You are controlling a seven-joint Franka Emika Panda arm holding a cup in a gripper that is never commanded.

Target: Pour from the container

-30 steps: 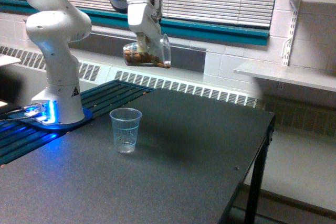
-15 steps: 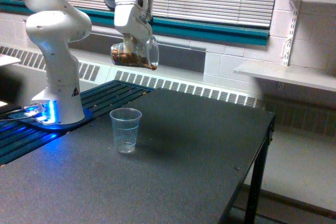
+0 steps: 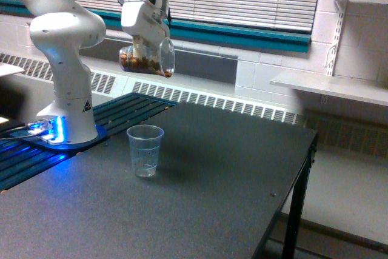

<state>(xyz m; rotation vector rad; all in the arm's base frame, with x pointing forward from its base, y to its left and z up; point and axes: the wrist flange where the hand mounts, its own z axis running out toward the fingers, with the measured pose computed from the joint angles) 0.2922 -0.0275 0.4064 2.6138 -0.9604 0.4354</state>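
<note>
Movement first: the gripper point(image 3: 144, 40) has carried the container point(image 3: 147, 60) toward the exterior view's left over the last second, and it now hangs high in the air almost directly above the plastic cup point(image 3: 145, 150), where a moment ago it sat well off to the right of it. The jaws are clamped onto the container from above, which lies nearly on its side, brown contents heaped along the lower wall, mouth facing the exterior view's right. Nothing is spilling yet, so by my reading the line-up is nearly done and the tip-over comes next. The table point(image 3: 230, 174) around the cup is dark and bare, nothing blocks the drop, though the robot's base point(image 3: 68, 119) stands close by.
</note>
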